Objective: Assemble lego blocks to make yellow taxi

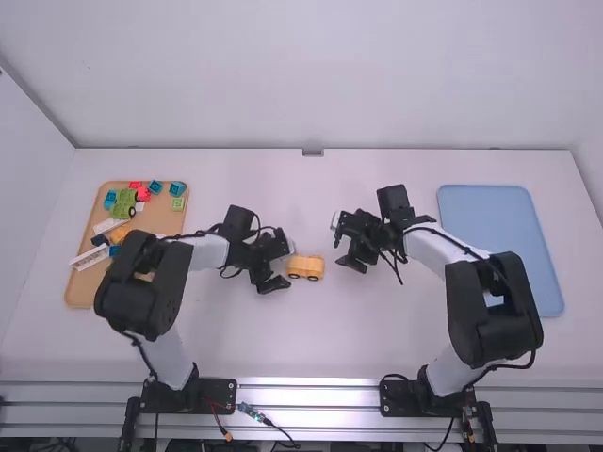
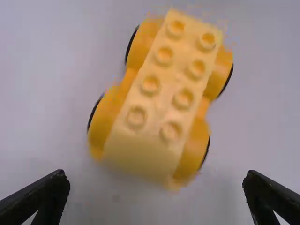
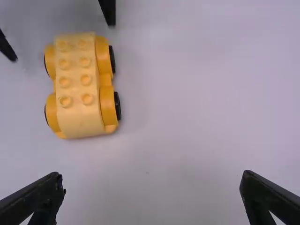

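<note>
- The left pincer (image 1: 285, 265) was released, its two black fingers spread wide with nothing clasped between them.
- The right pincer (image 1: 341, 244) was likewise released and empty, its fingers well parted.
- The yellow plastic toy car (image 1: 306, 266) sat on the white counter (image 1: 316, 344) between the two pincers, just beside the left one.
- Its pale yellow studded top (image 2: 159, 103) was a smooth, long block with two rows of four round, hollow-centred studs.
- Under that, the deeper orange-yellow wheeled base (image 2: 127, 112) bulged into four rounded arches over dark wheels.
- The black-and-white left arm (image 1: 209, 251) crossed above part of the tan tray (image 1: 77, 294), hiding some of it.
- The right arm (image 1: 435, 249) partly covered the near side of the flat, round-cornered blue tray (image 1: 485, 221).
- In the tan tray were a green piece with a dark wheel (image 1: 122, 203), blue blocks (image 1: 177, 188), red-pink blocks (image 1: 143, 194), a light green square block (image 1: 178, 203) and a yellow-orange piece (image 1: 119, 234).
- A long white bar (image 1: 90, 258) lay at that tray's left edge.
</note>
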Motion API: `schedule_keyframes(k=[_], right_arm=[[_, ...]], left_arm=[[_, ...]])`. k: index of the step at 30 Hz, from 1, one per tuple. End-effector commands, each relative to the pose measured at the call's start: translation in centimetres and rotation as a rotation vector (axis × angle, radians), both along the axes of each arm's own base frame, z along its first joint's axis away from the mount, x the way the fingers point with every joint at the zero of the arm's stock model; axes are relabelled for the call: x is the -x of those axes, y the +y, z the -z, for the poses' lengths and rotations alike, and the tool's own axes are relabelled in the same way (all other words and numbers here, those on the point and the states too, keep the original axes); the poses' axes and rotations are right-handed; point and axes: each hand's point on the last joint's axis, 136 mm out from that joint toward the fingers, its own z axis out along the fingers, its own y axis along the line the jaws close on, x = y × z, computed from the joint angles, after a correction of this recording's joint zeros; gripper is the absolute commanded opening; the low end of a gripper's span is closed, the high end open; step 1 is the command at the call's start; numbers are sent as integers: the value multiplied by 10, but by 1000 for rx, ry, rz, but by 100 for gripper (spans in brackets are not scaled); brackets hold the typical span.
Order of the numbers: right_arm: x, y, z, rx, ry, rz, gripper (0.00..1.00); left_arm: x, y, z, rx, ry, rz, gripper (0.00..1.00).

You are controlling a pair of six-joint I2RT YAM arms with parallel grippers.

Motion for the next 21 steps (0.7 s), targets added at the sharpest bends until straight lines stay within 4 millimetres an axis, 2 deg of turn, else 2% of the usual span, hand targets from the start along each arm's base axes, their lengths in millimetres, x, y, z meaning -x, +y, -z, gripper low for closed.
schedule_keyframes(k=[1, 3, 5, 7, 8, 11, 14, 16, 21], right_arm=[[-4, -2, -7, 2, -27, 10, 99], [-7, -4, -7, 13, -39, 16, 99], [-8, -4, -7, 18, -46, 19, 99], [-14, -6, -8, 32, -72, 29, 99], [-14, -6, -8, 34, -74, 30, 99], [-21, -9, -8, 51, -104, 45, 99], [-24, -8, -10, 46, -117, 45, 99], [-26, -8, -11, 44, -126, 46, 99], [-28, -11, -10, 63, -136, 55, 99]], left_arm=[[-29, 37, -21, -225, -113, -98, 99], [-35, 65, -29, -375, -118, -182, 99], [-39, 80, -35, -453, -123, -235, 99], [-56, 108, -49, -600, -179, -340, 99], [-58, 111, -50, -616, -187, -349, 99], [-77, 140, -72, -763, -277, -441, 99], [-100, 149, -94, -736, -352, -623, 99], [-110, 166, -110, -709, -365, -770, 99], [-108, 205, -130, -622, -227, -922, 99]])
